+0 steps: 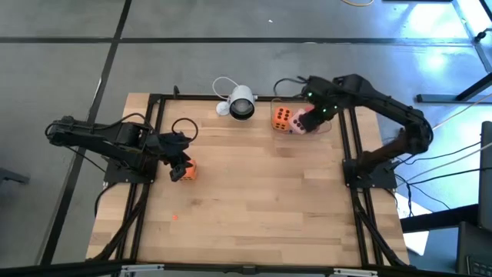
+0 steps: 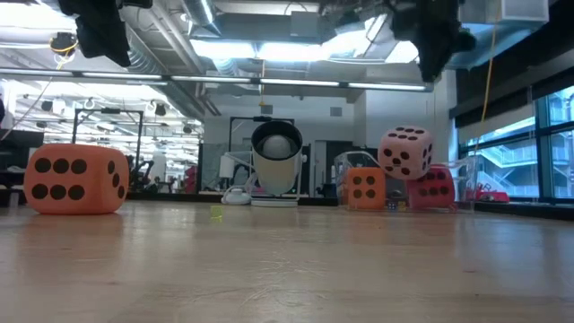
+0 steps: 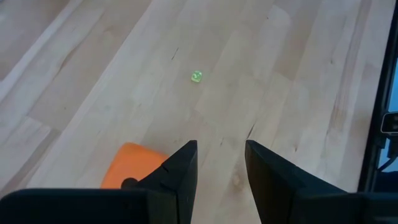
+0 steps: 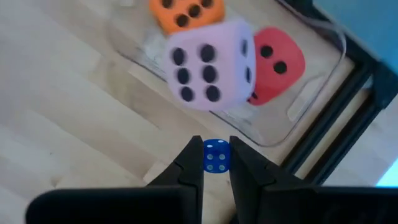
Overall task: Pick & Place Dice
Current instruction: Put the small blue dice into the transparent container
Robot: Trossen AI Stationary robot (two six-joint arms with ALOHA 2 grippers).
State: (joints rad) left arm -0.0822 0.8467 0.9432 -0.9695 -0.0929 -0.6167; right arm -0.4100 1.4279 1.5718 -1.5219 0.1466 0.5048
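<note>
One orange die (image 1: 190, 171) rests flat on the table near its left edge. My left gripper (image 3: 221, 149) hovers open just beside and above it, with the die (image 3: 134, 163) off one finger. At the far right, a clear tray (image 4: 298, 118) holds an orange die (image 4: 185, 12), a red die (image 4: 278, 62) and a pink die (image 4: 208, 65). The pink die (image 2: 405, 152) sits tilted and higher than the other two. Whether it rests on them or is in the air I cannot tell. My right gripper (image 4: 215, 142) is high above the tray, fingers slightly apart. A tiny blue die (image 4: 216, 155) is pinched between its fingertips.
A white round camera (image 1: 241, 104) with a black lens stands at the far edge, its cable beside it. A black frame (image 1: 350, 146) borders the table's sides. A small green speck (image 3: 196, 76) and an orange speck (image 1: 175, 217) lie on the bare wood in the middle.
</note>
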